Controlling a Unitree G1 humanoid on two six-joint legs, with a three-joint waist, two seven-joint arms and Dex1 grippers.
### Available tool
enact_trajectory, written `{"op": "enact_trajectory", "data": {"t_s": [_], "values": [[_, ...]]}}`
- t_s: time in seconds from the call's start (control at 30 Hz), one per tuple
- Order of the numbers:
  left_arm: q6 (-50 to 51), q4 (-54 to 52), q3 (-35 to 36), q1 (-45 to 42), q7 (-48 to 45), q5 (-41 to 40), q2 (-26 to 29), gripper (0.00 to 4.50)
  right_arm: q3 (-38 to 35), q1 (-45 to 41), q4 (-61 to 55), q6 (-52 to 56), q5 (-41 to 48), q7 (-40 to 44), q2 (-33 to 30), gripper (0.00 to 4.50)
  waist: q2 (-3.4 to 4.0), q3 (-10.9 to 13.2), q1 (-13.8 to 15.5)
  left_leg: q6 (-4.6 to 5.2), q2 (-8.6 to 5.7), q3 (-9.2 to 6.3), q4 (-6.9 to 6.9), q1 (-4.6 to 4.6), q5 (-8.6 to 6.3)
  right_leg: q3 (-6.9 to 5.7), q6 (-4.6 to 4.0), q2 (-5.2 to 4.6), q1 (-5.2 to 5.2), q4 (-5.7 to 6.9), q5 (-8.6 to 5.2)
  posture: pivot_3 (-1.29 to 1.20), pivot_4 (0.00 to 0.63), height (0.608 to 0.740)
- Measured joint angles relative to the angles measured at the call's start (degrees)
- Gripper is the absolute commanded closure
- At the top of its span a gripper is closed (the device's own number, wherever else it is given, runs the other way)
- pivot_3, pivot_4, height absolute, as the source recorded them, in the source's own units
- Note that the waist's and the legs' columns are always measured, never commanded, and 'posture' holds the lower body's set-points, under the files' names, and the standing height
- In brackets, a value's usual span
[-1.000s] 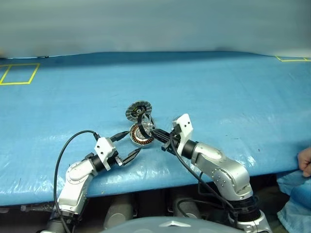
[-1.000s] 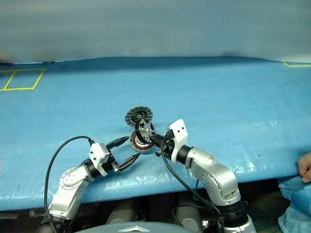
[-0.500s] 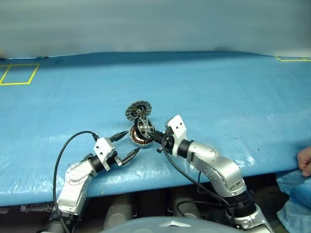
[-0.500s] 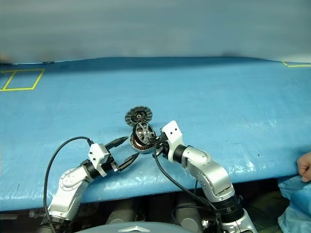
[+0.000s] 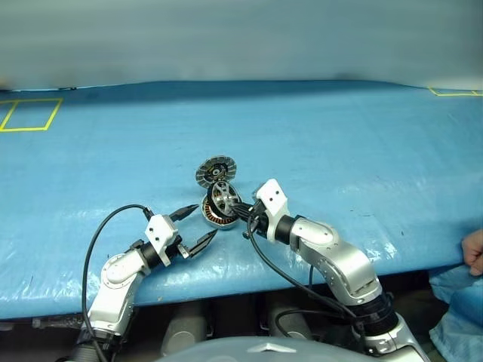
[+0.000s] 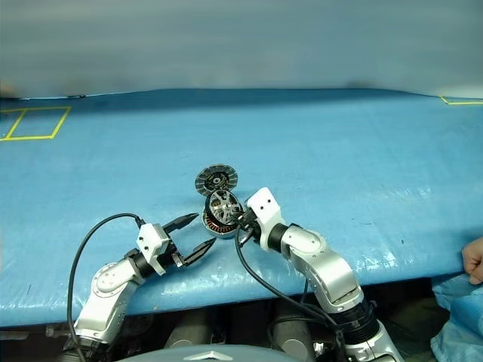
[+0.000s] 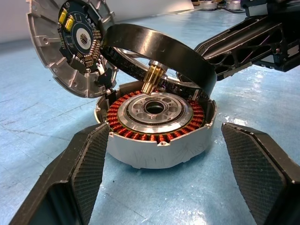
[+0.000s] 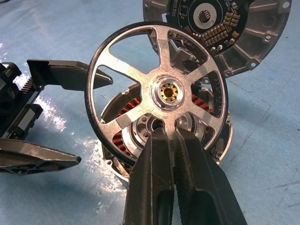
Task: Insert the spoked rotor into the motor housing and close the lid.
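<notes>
I have the motor housing [image 7: 157, 136] sitting on the blue counter [image 5: 362, 151] near its front edge, copper windings and silver centre exposed. The lid [image 7: 70, 44] stands swung up from the housing's rim at about 11 o'clock, its dark circuit face turned toward me.

My right gripper [image 8: 171, 140] comes in from roughly 4 o'clock of the housing, jaws clenched on a spoke of the spoked rotor [image 8: 157, 91] just below the hub. The rotor hangs tilted over the housing, its brass shaft [image 7: 152, 79] pointing down at the centre bore; I cannot tell whether the shaft tip has touched the bore. One side of the black rim sits low by the lid hinge, the other side lifted clear.

My left gripper [image 5: 195, 228] waits at about 8 o'clock of the housing, level, jaws released and spread wide to either side of the casing, touching nothing.

A person's hand [image 5: 474, 253] rests at the counter's right edge.
</notes>
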Motion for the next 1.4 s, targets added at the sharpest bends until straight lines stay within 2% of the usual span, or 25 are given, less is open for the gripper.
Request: {"op": "enact_trajectory", "data": {"t_s": [0.73, 0.77, 0.9, 1.2, 1.4], "values": [[-0.77, 0.04, 0.00, 0.11, 0.55, 0.24, -0.03, 0.40, 2.51, -0.69, -1.64, 0.03, -5.30, 0.06, -2.24, 4.47, -0.01, -0.01, -0.03, 0.00, 0.00, 0.00, 0.00, 0.00, 0.00, -0.01, 0.00, 0.01, 0.01, -0.01, 0.00, 0.00, 0.150, 0.740], [-0.77, 0.04, 0.00, 0.11, 0.56, 0.25, -0.03, 0.40, 2.52, -0.69, -1.64, 0.01, -5.38, 0.10, -2.24, 3.93, -0.02, -0.01, -0.03, 0.00, 0.00, 0.00, 0.00, 0.00, 0.00, -0.01, 0.00, 0.01, 0.01, -0.01, 0.00, 0.00, 0.150, 0.740], [-0.77, 0.04, 0.00, 0.21, 0.57, 0.26, -0.02, 0.40, 2.60, -0.59, -1.58, 0.04, -5.58, 0.37, -2.25, 2.82, -0.02, -0.01, -0.03, 0.00, 0.00, -0.01, 0.00, 0.00, 0.00, -0.02, 0.00, 0.01, 0.00, -0.01, 0.00, 0.00, 0.150, 0.740], [-0.77, 0.04, 0.00, 0.32, 0.56, 0.25, 0.02, 0.40, 0.90, -0.46, -2.78, 0.02, -4.14, 1.32, -1.33, 2.82, -0.01, -0.01, -0.02, 0.00, 0.00, -0.01, 0.00, -0.01, 0.00, -0.01, -0.01, 0.01, 0.00, -0.01, 0.00, 0.00, 0.150, 0.740], [-0.78, 0.04, 0.02, 0.33, 0.58, 0.17, -0.01, 0.40, -0.66, -0.57, -2.72, -0.99, -1.96, 1.57, 1.67, 2.82, -0.01, -0.01, -0.04, 0.00, 0.00, -0.01, 0.00, 0.00, 0.00, -0.01, 0.00, 0.02, 0.00, -0.01, 0.00, 0.00, 0.150, 0.740]]}}
